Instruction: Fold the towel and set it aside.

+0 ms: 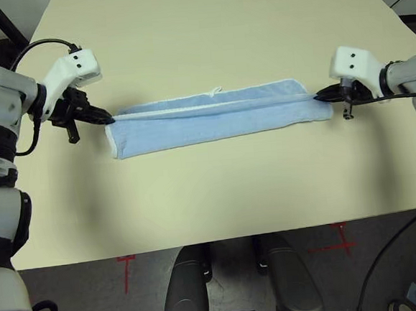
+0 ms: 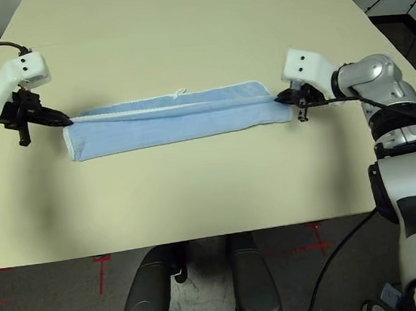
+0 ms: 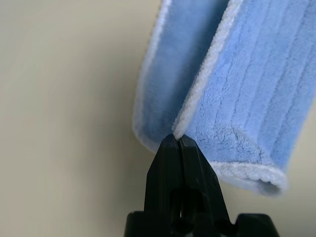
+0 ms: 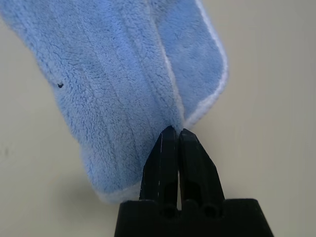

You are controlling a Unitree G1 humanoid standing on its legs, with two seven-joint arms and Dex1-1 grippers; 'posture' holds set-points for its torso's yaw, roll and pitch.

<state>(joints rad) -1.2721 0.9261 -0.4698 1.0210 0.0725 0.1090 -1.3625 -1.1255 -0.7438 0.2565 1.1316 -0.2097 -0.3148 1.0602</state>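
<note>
Pinching one folded blue towel (image 1: 213,123): two grippers' jaws, one per end.

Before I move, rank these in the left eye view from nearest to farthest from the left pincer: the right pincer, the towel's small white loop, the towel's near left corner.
From the left pincer:
1. Near left corner: just toward the robot.
2. White loop: to the right, on the far edge.
3. Right pincer: at the towel's right end.

Towel (image 1: 213,123): one, on table (image 1: 197,199); left gripper (image 1: 110,118) at its left end, right gripper (image 1: 320,96) at its right.
</note>
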